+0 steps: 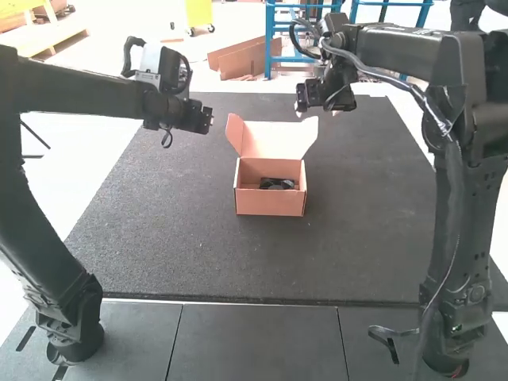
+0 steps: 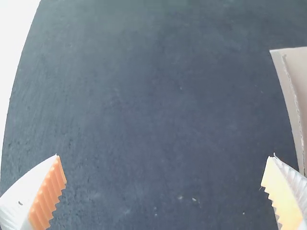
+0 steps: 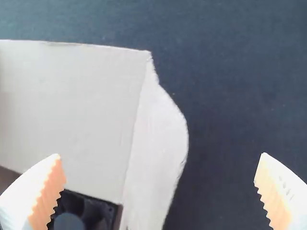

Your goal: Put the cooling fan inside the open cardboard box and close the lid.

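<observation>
A small cardboard box (image 1: 271,198) sits on the dark mat with its lid (image 1: 268,136) standing up at the back. The black cooling fan (image 1: 277,184) lies inside it. My left gripper (image 1: 203,121) hovers to the left of the lid, open and empty, with the box's edge (image 2: 292,105) at the side of its view. My right gripper (image 1: 313,95) hangs above and behind the lid's right end, open and empty. In the right wrist view the raised lid (image 3: 76,110) and its side flap (image 3: 158,163) lie below, with the fan (image 3: 79,215) showing between lid and fingers.
The dark rubber mat (image 1: 159,222) covers most of the table, with free room on all sides of the box. Beyond the mat's far edge lie a flattened cardboard piece (image 1: 242,57) and a blue metal frame (image 1: 278,32).
</observation>
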### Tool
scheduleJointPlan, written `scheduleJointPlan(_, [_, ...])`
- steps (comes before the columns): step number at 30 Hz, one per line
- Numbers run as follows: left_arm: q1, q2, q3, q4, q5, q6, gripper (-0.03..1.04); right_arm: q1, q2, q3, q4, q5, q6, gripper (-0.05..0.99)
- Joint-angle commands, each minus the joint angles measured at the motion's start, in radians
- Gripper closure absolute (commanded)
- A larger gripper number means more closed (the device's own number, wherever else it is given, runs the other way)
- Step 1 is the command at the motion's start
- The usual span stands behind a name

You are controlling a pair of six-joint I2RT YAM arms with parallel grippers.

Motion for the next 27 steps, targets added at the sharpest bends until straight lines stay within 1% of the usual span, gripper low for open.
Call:
scheduleJointPlan(1, [-0.008, 0.061, 0.077, 0.02, -0.035, 0.003, 0.04, -0.048, -0.023, -0.021, 0.061, 0.019, -0.033, 0.03])
scheduleJointPlan(3, [-0.008, 0.105, 0.115, 0.023, -0.04, 0.003, 0.04, -0.066, -0.017, -0.03, 0.099, -0.013, -0.029, 0.03])
scheduleJointPlan(5, [-0.003, 0.147, 0.155, 0.029, -0.051, 0.003, 0.04, -0.082, -0.011, -0.03, 0.107, -0.067, -0.018, 0.03])
scheduleJointPlan(7, [-0.003, 0.191, 0.195, 0.029, -0.052, 0.005, 0.04, -0.097, 0.001, -0.029, 0.128, -0.159, 0.004, 0.03])
scheduleJointPlan(9, [-0.003, 0.231, 0.236, 0.017, -0.052, 0.005, 0.04, -0.114, 0.01, -0.018, 0.127, -0.268, 0.06, 0.03])
scheduleJointPlan(10, [-0.002, 0.248, 0.255, 0.01, -0.052, 0.003, 0.04, -0.12, 0.018, -0.012, 0.125, -0.309, 0.077, 0.03])
scheduleJointPlan(12, [-0.002, 0.276, 0.282, 0.006, -0.052, 0.001, 0.04, -0.129, 0.032, 0.002, 0.114, -0.354, 0.086, 0.03])
scheduleJointPlan(13, [-0.002, 0.286, 0.294, 0.004, -0.052, 0.001, 0.04, -0.132, 0.042, 0.011, 0.102, -0.368, 0.091, 0.03])
scheduleJointPlan(18, [-0.008, 0.322, 0.32, 0.004, -0.049, 0.001, 0.04, -0.155, 0.11, 0.065, 0.033, -0.369, 0.082, 0.04])
scheduleJointPlan(20, [-0.008, 0.331, 0.322, 0.004, -0.048, 0.001, 0.04, -0.165, 0.133, 0.087, 0.028, -0.369, 0.077, 0.04])
scheduleJointPlan(25, [-0.008, 0.339, 0.322, 0.007, -0.046, 0.003, 0.04, -0.168, 0.168, 0.134, 0.027, -0.369, 0.079, 0.1])
scheduleJointPlan(26, [-0.006, 0.339, 0.322, 0.007, -0.046, 0.001, 0.04, -0.168, 0.173, 0.14, 0.028, -0.369, 0.08, 0.14])
scheduleJointPlan(27, [-0.008, 0.339, 0.324, 0.007, -0.046, 0.003, 0.04, -0.165, 0.177, 0.145, 0.027, -0.368, 0.082, 0.14])
